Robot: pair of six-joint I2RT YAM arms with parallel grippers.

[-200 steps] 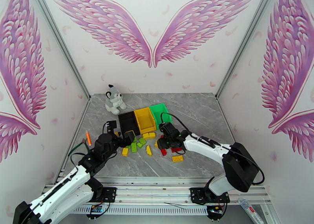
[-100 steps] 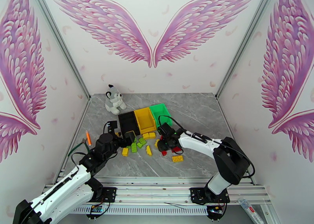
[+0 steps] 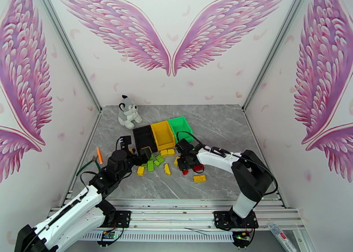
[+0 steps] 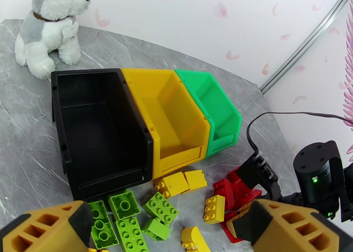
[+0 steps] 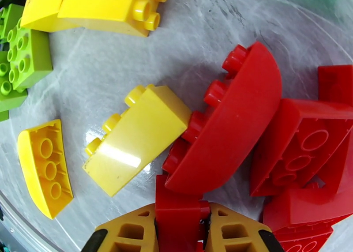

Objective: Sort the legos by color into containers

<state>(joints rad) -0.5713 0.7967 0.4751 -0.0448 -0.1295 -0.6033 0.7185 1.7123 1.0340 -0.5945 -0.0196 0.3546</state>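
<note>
The red brick (image 5: 178, 200) sat clamped between the pads of the right gripper (image 5: 181, 222). Its long axis ran along the fingers, as far as the close view showed. The black bin (image 3: 143, 138), judged the likeliest home for red, lay ahead and to that gripper's left, beyond two yellow bricks (image 3: 167, 152). The left gripper (image 4: 170, 213), spread wide and empty, hovered nearer that bin.

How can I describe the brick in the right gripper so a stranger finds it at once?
Find the row of three bins; in front of the green bin lies a heap of red bricks. Yours is the red brick clamped in the right gripper; its red neighbours lie loose.
</note>
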